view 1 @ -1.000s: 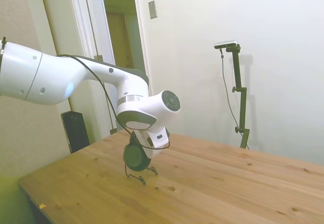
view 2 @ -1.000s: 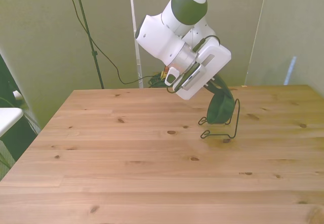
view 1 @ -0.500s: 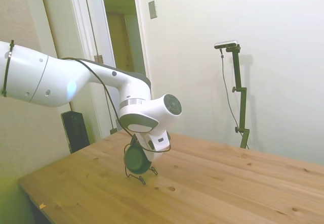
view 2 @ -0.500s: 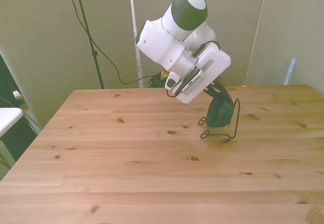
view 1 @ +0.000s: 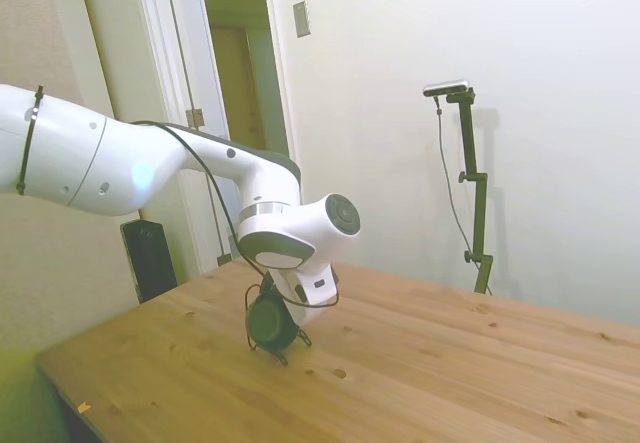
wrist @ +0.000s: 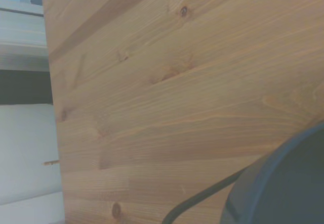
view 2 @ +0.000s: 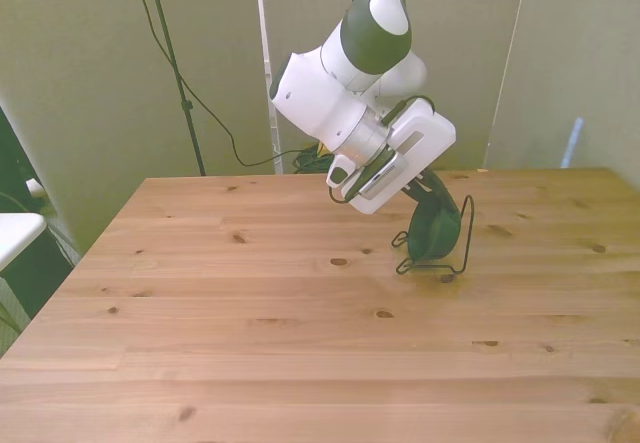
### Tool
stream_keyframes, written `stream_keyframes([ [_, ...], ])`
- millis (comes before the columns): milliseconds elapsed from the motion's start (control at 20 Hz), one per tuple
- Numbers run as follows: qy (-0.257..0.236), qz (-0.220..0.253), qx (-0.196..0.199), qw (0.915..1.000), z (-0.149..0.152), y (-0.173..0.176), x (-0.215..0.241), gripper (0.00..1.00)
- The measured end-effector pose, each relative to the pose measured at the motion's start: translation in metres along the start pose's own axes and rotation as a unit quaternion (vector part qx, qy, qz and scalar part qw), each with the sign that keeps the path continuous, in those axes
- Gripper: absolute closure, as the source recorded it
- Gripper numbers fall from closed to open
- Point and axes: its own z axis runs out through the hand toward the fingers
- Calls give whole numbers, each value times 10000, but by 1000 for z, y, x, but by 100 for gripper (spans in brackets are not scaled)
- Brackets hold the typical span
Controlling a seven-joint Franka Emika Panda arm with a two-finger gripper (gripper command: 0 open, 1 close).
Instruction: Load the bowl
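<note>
One gripper (view 2: 420, 191) is all you have, and it hangs low over the thin black wire stand (view 2: 443, 263). Its fingers show beyond the wrist body, so you can tell from the front view that they clamp the rim. The bowl (view 2: 434, 231) stands on edge inside the stand's wire loops, at the front view's right on the wooden table (view 2: 250, 313). Judge this as the seating step: the bowl looks down in the rack. Your next move likely calls for confirming it rests steady, then letting go and lifting straight clear without snagging the wire.
</note>
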Motion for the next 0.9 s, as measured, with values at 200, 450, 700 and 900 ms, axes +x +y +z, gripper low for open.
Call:
stream_keyframes([
  [200, 27, -39, -24, 10000, 0, -2, -2, 100],
  [450, 104, -68, -52, 9999, -1, -3, -3, 100],
  [700, 123, -51, -79, 9999, 2, -2, -1, 100],
  [900, 154, -45, -93, 9998, 6, -4, -1, 100],
])
